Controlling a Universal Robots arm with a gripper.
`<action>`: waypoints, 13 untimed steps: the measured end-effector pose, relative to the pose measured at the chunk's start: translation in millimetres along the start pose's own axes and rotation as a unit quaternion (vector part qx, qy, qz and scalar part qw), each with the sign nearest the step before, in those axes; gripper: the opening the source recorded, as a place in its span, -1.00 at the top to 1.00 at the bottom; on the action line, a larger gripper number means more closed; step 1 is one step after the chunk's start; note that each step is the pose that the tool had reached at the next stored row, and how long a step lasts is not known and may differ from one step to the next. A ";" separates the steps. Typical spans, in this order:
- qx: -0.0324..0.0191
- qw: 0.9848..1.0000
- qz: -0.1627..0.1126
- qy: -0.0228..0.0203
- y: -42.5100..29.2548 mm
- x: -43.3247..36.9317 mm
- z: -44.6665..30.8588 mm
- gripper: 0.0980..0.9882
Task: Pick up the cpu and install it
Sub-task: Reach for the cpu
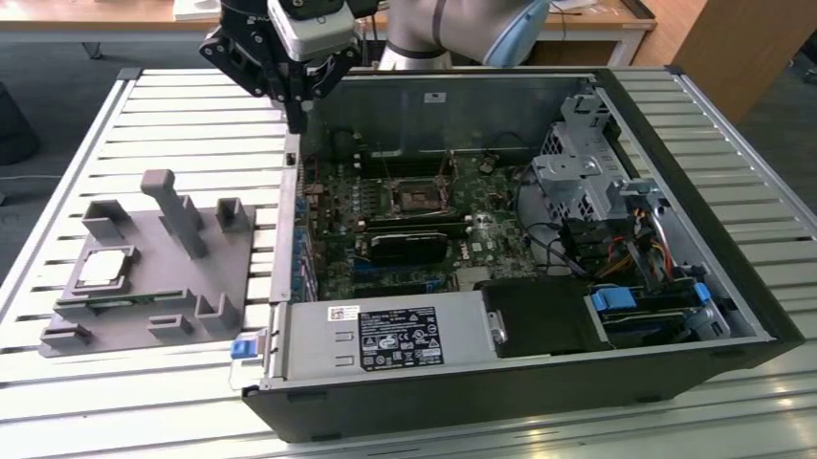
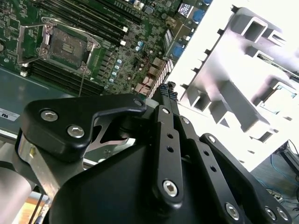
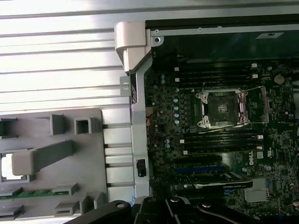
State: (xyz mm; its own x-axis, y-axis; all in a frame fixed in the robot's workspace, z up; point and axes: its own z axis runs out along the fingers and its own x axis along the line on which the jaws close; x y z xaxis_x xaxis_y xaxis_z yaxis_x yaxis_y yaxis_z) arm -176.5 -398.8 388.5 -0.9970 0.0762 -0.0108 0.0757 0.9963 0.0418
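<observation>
The cpu lies flat in a recess of the grey fixture plate, on the exterior view's left, outside the computer case. It shows in the first wrist view as a bright square beside a grey post. My gripper hangs high over the case's left wall near its back corner, well away from the cpu. Its black fingers lie together, shut, with nothing between them. The motherboard socket sits uncovered in the middle of the board, its metal frame around it.
The open case lies on a slatted metal table. Inside are a power supply, a drive cage and cables. The fixture carries a tall post and a memory stick.
</observation>
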 end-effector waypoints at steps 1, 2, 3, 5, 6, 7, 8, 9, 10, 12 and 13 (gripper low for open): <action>0.000 1.000 0.000 0.000 -0.1 0.4 0.0 0.98; 0.000 1.000 0.000 0.000 -0.1 0.9 -0.1 0.98; 0.000 1.000 0.000 0.000 -0.2 1.6 -0.1 0.98; 0.001 1.000 0.000 0.000 -0.3 3.1 -0.1 0.98; 0.001 1.000 0.000 0.000 -0.3 3.8 -0.1 0.98; 0.001 1.000 0.000 0.000 -0.4 4.7 -0.1 0.98; 0.001 1.000 0.000 0.000 -0.5 5.7 -0.1 0.98; 0.001 1.000 0.000 0.000 -0.5 6.6 0.0 0.98; 0.001 1.000 0.000 0.000 -0.6 7.5 -0.1 0.98; 0.001 1.000 0.000 0.000 -0.7 9.2 0.0 0.98; 0.001 1.000 0.000 0.000 -0.8 10.0 0.0 0.98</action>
State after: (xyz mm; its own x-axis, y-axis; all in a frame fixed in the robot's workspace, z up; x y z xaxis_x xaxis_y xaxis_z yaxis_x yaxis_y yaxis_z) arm -186.5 -398.8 388.3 -0.9970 0.0762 -0.0101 0.0757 0.9963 0.0403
